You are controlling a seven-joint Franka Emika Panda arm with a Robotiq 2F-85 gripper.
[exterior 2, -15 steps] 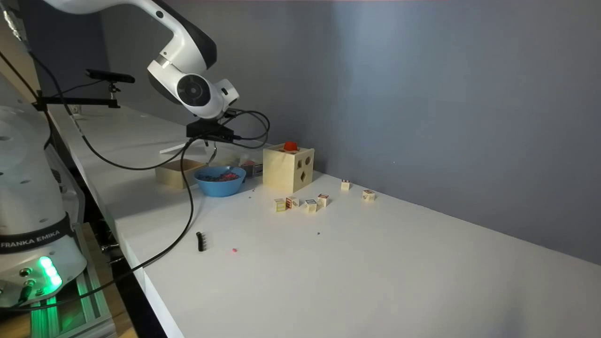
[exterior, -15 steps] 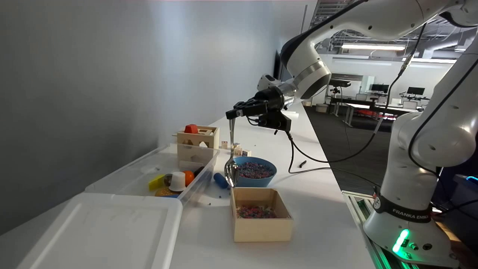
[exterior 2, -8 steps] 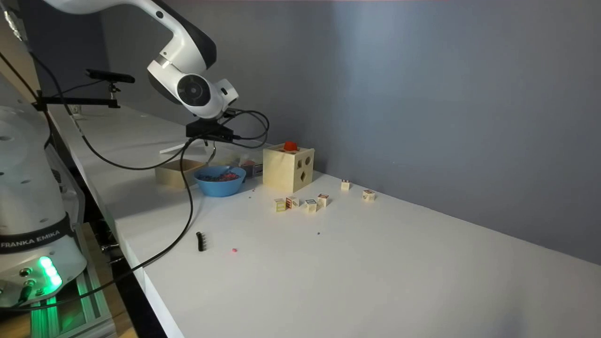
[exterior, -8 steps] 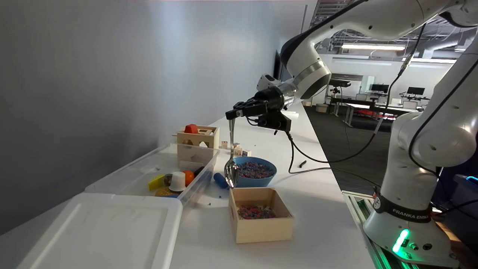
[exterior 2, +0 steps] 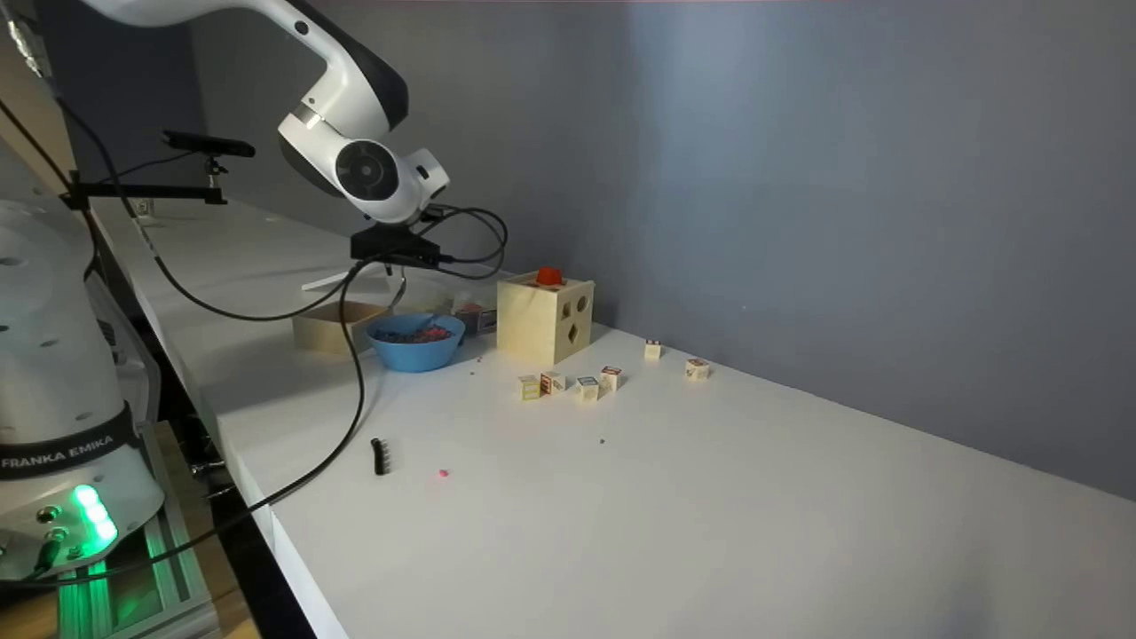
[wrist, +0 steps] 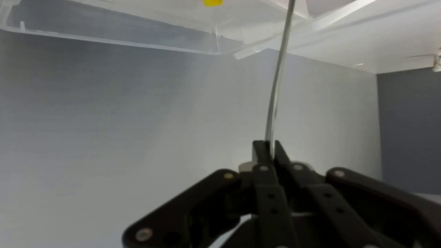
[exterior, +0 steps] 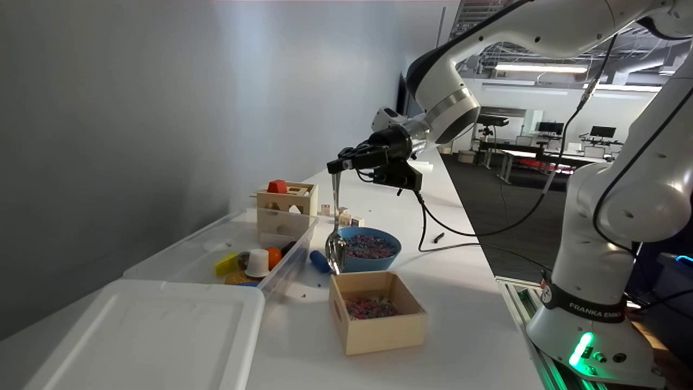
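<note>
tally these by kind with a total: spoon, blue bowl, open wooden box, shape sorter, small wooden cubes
Spoon held in the tool: 1
Blue bowl: 1
Open wooden box: 1
Shape sorter: 1
Small wooden cubes: 6
Total: 10

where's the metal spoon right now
In an exterior view, the metal spoon hangs from the jaws near the picture's middle, in front of the left edge of the blue bowl, its tip by the back-left corner of the wooden box.
</note>
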